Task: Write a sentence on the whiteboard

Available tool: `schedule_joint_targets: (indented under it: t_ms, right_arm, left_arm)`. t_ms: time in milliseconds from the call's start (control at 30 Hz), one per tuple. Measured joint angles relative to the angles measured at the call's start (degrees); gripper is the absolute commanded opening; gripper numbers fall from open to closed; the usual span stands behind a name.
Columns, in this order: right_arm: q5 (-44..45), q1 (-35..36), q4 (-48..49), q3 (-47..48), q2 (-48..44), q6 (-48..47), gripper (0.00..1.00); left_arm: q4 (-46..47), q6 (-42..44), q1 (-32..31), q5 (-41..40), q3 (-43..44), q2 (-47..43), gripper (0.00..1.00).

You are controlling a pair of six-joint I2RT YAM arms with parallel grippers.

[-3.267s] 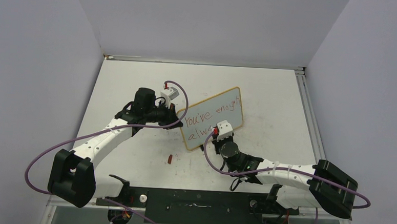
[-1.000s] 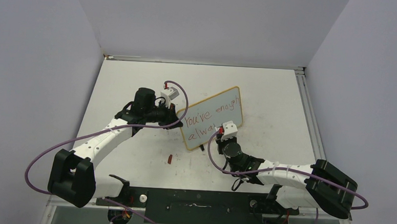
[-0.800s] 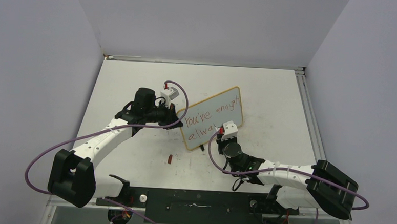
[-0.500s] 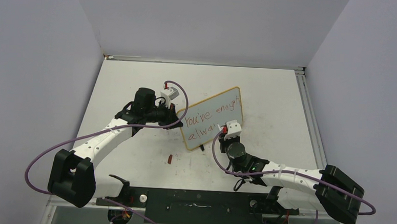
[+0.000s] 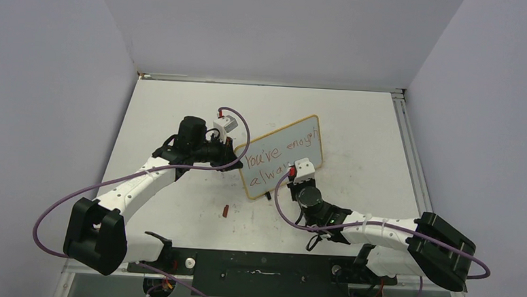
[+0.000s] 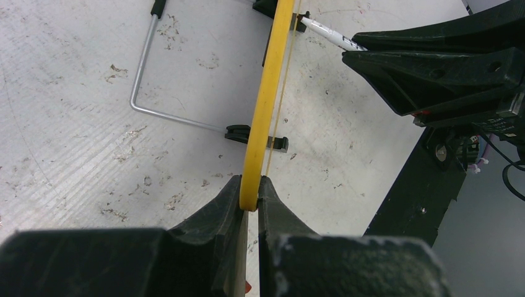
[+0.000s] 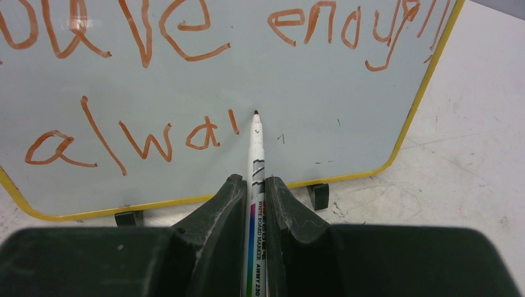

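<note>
The whiteboard (image 5: 284, 149) stands tilted on its feet, white-grey with a yellow rim (image 6: 267, 93). My left gripper (image 6: 249, 187) is shut on the rim's left edge. The sentence (image 7: 155, 37) is in red: "You've enough" on the upper line, "alwa" (image 7: 124, 139) and a short stroke on the lower. My right gripper (image 7: 254, 183) is shut on a white marker (image 7: 255, 154) in front of the board's lower right part. The marker's red tip is at the board's face just right of that stroke. I cannot tell whether it touches. In the top view the right gripper (image 5: 291, 173) hides the end of the lower line.
A small red cap (image 5: 225, 211) lies on the table (image 5: 357, 126) in front of the board. A bent wire stand (image 6: 145, 86) and black clip feet (image 7: 319, 195) hold the board up. A rail (image 5: 410, 156) runs along the table's right edge.
My right gripper has carried the marker right along the lower line, then a little back left. The lower line has grown from "alw" to "alwa" plus a stroke. The left arm has not moved.
</note>
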Motion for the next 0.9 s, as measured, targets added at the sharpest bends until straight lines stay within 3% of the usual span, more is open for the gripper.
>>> schedule_joint_targets:
  t_ms: [467, 900]
  right_arm:
    - [0.02, -0.66, 1.33, 0.81, 0.74, -0.72, 0.05]
    - [1.16, 4.52, -0.44, -0.28, 3.26, 7.21, 0.05]
  left_arm:
    - [-0.02, -0.02, 0.0, 0.0, 0.0, 0.0, 0.0]
    - [-0.02, -0.02, 0.0, -0.02, 0.0, 0.0, 0.0]
